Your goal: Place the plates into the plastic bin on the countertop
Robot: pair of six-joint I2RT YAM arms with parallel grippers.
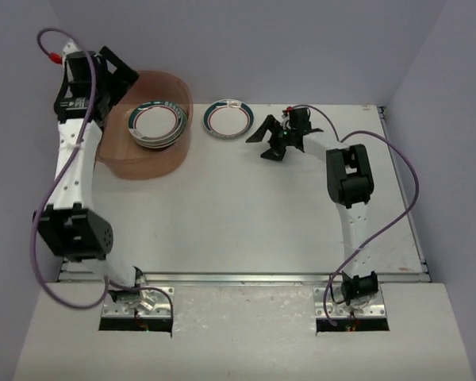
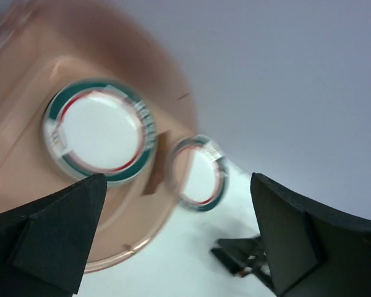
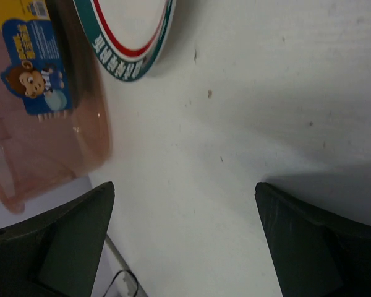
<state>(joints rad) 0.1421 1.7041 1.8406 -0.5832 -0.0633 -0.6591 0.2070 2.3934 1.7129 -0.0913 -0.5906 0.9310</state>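
Observation:
The pinkish translucent plastic bin (image 1: 123, 163) stands at the far left of the white countertop (image 1: 246, 206). Inside it lies a stack of plates (image 1: 156, 125) with teal-and-red rims, seen from above in the left wrist view as the stack of plates (image 2: 99, 133). One more teal-and-red plate (image 1: 228, 119) lies flat on the countertop just right of the bin. My left gripper (image 1: 120, 75) hovers open above the bin's far left side, holding nothing. My right gripper (image 1: 263, 143) is open and low over the table, a short way right of the lone plate (image 3: 130, 37).
A blue-and-yellow sticker with a cartoon monkey (image 3: 34, 68) is on the bin wall (image 3: 43, 142). A metal rail (image 1: 246, 278) runs along the countertop's front edge. Lilac walls close in the back and sides. A purple cable (image 1: 404, 182) loops beside the right arm.

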